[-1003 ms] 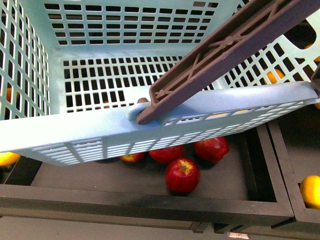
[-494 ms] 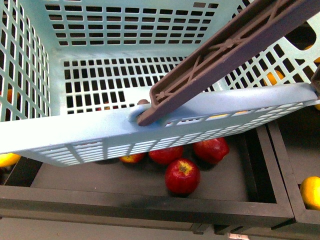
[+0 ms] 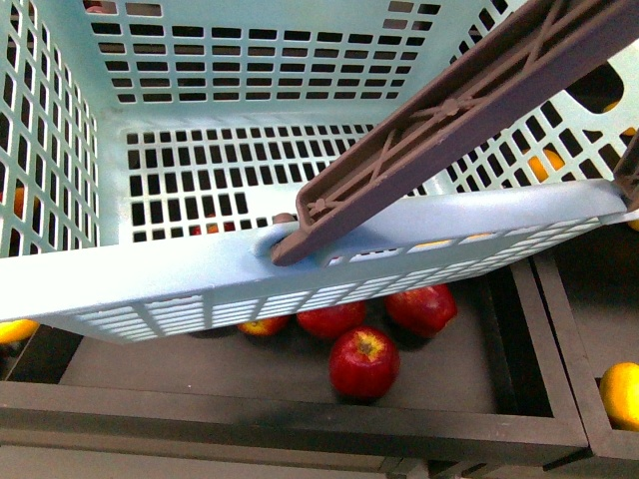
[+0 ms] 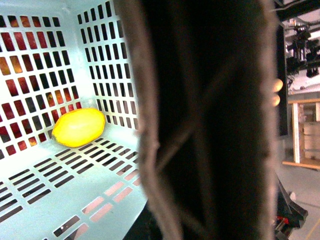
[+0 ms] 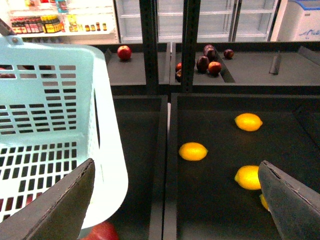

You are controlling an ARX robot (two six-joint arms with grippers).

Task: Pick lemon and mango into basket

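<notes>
The basket (image 3: 150, 279), tilted, with its brown handle (image 3: 449, 120) swung across it, fills the front view from 9 to 3 o'clock, above red apples (image 3: 364, 361) at 6 o'clock. One yellow oval fruit (image 4: 79, 127) lies on the basket floor against a slotted wall; whether it is the lemon or the mango cannot be told. Loose lemons (image 5: 193, 151) rest well apart in the dark tray (image 5: 210, 200) at about 4 o'clock of the basket. The right gripper (image 5: 176, 166) hangs above them, fingers spread, nothing between. The left gripper looks to be holding the basket's handle. A lemon is judged light, firm, smooth and apt to roll: take it across its plump middle, not by the pointed ends.
</notes>
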